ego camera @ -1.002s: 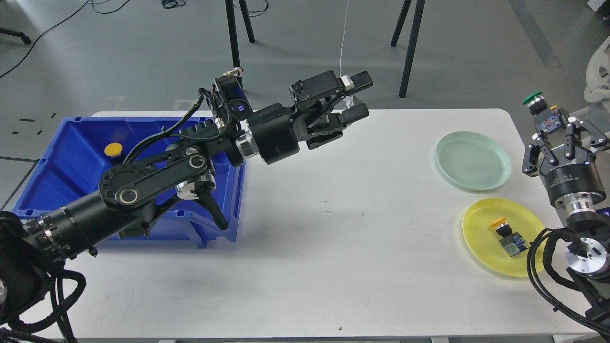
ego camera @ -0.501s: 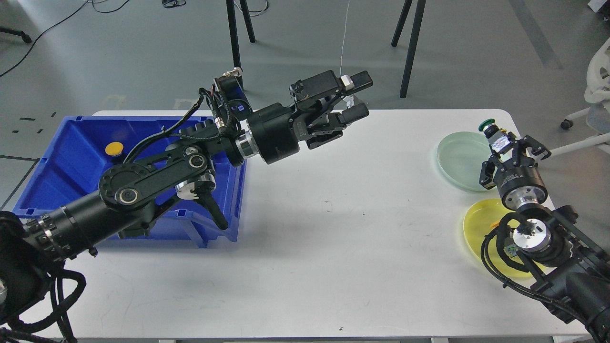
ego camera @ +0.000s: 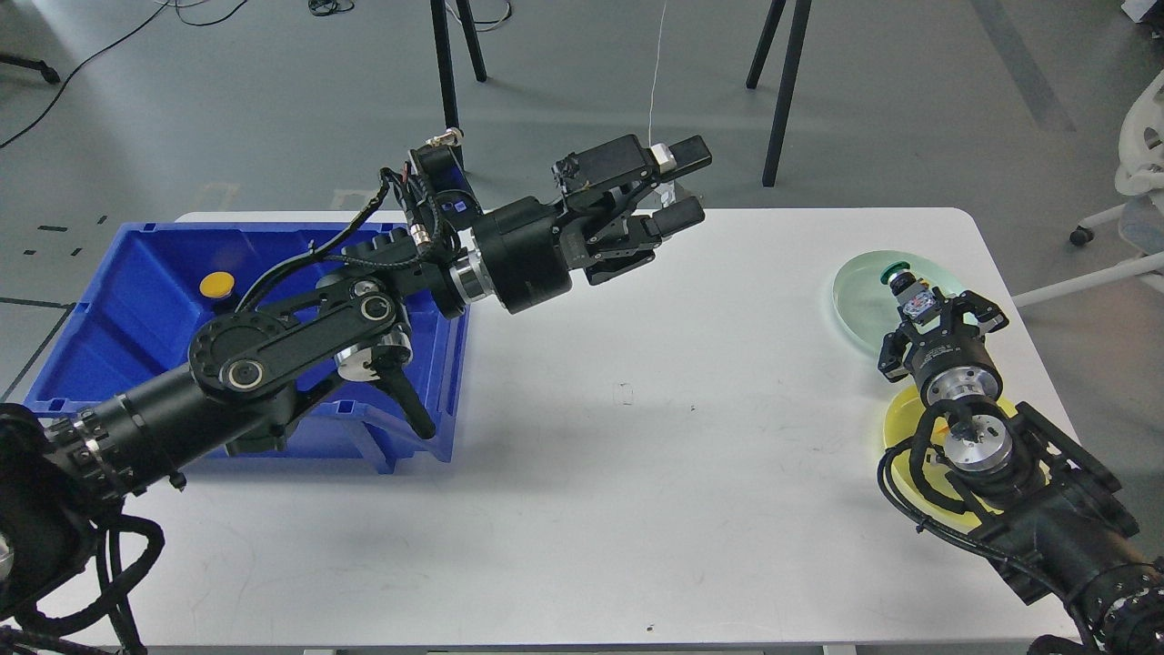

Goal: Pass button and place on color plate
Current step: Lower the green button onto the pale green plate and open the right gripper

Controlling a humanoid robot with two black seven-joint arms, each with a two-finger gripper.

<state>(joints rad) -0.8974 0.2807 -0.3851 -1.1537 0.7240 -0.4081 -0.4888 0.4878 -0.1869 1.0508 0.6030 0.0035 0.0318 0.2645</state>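
Note:
My right gripper is shut on a green-capped button with a small circuit board. It holds it over the pale green plate at the table's right. The yellow plate lies just nearer to me, mostly hidden behind my right arm. My left gripper is open and empty, raised above the table's far edge near the middle. A yellow-capped button lies in the blue bin at the left.
The blue bin stands at the table's left, under my left arm. The white table stretches between the bin and the plates. Stand legs rise from the floor behind the table.
My right arm has swung in from the right edge and lowered, carrying the green button to above the pale green plate and covering the yellow plate. The left arm has not moved.

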